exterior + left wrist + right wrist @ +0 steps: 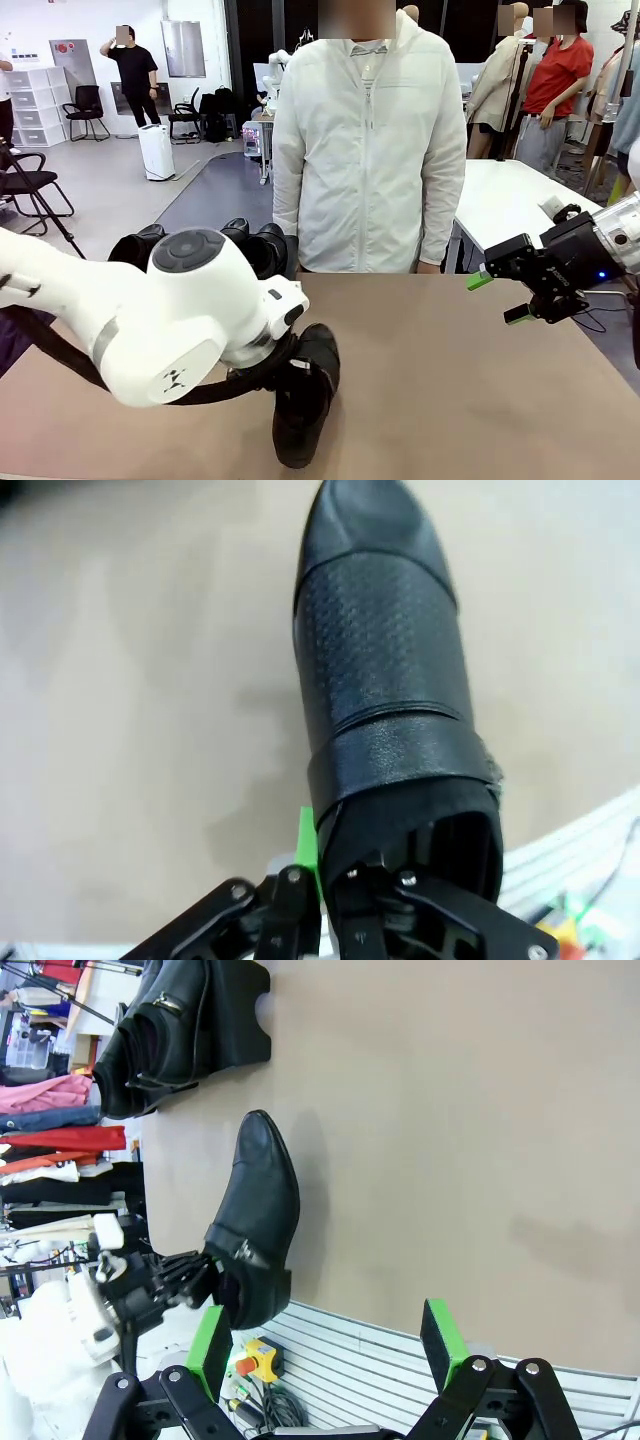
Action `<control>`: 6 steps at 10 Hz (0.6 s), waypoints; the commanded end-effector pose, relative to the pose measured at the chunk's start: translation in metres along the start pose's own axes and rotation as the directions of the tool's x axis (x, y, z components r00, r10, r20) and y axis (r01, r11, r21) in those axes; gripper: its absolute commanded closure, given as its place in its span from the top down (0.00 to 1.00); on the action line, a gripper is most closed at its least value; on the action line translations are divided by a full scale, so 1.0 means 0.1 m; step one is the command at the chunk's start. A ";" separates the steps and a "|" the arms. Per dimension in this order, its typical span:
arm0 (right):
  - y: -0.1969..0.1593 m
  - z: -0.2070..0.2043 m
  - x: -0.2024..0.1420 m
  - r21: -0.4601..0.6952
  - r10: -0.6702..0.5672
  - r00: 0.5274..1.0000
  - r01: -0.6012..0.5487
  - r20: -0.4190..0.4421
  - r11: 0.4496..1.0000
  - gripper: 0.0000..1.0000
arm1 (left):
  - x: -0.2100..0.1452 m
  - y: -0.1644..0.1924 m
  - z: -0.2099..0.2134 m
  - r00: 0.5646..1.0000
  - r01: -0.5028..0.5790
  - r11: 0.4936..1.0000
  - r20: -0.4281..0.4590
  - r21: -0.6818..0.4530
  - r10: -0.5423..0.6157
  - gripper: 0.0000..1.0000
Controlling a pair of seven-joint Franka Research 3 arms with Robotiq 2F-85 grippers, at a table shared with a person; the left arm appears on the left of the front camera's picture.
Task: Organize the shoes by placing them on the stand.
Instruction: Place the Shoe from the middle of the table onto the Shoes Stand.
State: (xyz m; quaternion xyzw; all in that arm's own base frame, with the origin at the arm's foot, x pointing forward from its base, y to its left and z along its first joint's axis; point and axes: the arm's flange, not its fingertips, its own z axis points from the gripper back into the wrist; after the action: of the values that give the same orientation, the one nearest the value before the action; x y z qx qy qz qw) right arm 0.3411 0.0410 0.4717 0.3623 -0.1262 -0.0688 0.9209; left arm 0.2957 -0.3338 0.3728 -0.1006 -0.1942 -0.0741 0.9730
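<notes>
One black glossy shoe [305, 400] is held up over the brown table [460, 400] just in front of my left arm. In the left wrist view my left gripper [325, 885] is shut on the rim of the shoe's [385, 680] heel opening, one green pad [307, 852] against its side. The right wrist view shows that shoe [255, 1220] held just over the table with the left gripper [192, 1272] at its heel. More shoes [255, 245] stand on the stand [245, 1010] at the far left. My right gripper [500, 297] hovers open at the right, its own pads [208, 1348] wide apart.
A person in a white jacket [365, 150] stands at the far edge, arms down. The table's middle and right are bare. A slatted rail with a yellow stop button [258, 1357] runs along the near edge.
</notes>
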 end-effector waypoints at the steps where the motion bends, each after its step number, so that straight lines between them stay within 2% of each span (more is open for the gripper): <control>1: 0.03 0.00 0.01 0.025 -0.008 1.000 0.008 0.006 1.000 1.00 | -0.32 0.64 0.87 0.976 0.205 0.979 0.068 0.005 -0.205 0.00; 3: 0.03 0.00 0.01 0.025 -0.008 1.000 0.008 0.006 1.000 1.00 | -0.43 1.25 1.37 0.949 0.232 0.968 0.198 0.092 -0.247 0.00; 6: 0.03 0.00 0.01 0.025 -0.008 1.000 0.008 0.006 1.000 1.00 | -0.58 2.23 1.77 0.945 0.118 0.988 0.294 0.102 -0.143 0.00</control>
State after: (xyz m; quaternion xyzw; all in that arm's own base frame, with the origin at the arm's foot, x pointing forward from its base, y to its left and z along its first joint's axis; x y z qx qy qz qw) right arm 0.3410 0.0409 0.4718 0.3620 -0.1264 -0.0690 0.9210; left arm 0.2934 -0.1634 0.5759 -0.0565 -0.3322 -0.1223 0.9335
